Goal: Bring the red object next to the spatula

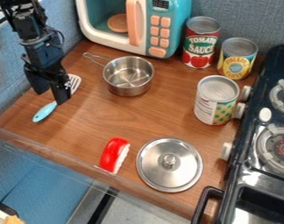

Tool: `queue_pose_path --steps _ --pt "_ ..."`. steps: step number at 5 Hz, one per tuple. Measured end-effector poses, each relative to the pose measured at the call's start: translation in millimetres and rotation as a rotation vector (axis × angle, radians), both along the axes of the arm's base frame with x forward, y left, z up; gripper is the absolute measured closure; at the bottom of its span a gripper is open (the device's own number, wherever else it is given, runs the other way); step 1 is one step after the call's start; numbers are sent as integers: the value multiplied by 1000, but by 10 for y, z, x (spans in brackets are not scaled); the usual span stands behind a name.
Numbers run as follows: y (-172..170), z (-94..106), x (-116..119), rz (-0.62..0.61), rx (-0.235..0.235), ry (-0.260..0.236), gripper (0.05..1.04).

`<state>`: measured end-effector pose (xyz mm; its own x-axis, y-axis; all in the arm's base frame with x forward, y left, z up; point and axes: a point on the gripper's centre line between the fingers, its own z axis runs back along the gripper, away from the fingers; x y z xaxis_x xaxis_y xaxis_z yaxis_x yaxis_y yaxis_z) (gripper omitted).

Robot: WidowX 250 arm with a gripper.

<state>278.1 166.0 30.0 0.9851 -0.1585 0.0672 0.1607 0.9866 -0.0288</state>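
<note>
Nearest the camera, the stove's black handle [206,199] is seen at the counter's front, with the silver lid [178,162] set beyond it. Beside that lid, near the counter [162,114] edge, the red object [112,153] is found, white along one side. It is placed well apart from the gripper [51,95], nearer the camera and rightward in view. The jaws are spread wide above the spatula [44,112], and nothing appears to be gripped. The pick-up is judged still to be done: the red object must be approached, straddled across its narrow width and clasped, with the lid left undisturbed.
</note>
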Motion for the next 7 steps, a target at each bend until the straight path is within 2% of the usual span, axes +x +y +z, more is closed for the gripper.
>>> queue_pose_path --steps 1,2,3,4,5,6,7 --pt "-57 -133 -37 1 -17 28 83" --pt "-503 -102 -44 -51 -9 11 83" --pt "-965 -88 -8 -83 35 -11 83" --pt "-1283 -131 -12 -95 105 -2 83" --pt "-1492 -126 -16 -68 147 11 83" --pt "-1597 -149 -36 -68 181 4 83" --pt "-1610 -188 -116 -57 218 24 83"
